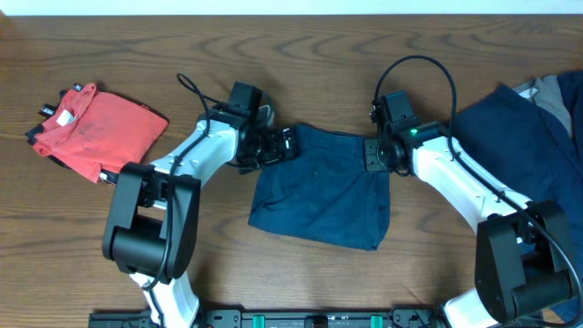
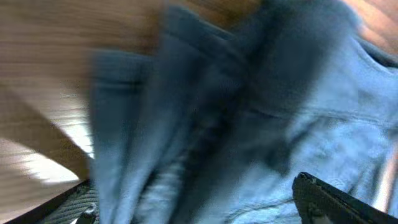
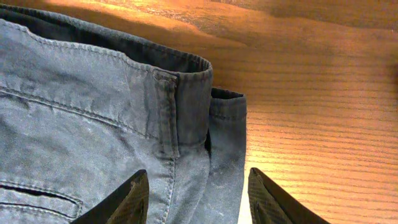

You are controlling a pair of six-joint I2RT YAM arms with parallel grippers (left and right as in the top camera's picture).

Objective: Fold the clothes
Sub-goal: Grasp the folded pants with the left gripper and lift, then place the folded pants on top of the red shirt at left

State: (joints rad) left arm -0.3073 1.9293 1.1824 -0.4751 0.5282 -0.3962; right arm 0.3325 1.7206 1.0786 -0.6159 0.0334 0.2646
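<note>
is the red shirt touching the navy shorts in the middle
Apart. The overhead view shows bare table between the red shirt and the navy shorts.

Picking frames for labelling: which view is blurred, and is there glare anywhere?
Left wrist: heavy blur, the navy shorts smeared, no seams readable. Right wrist: sharp, with warm bright glare on the table. Overhead: sharp and evenly lit.

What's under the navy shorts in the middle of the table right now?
Wooden table shows along the edges of the navy shorts; nothing pokes out from beneath. Whatever the cloth itself covers cannot be seen.
</note>
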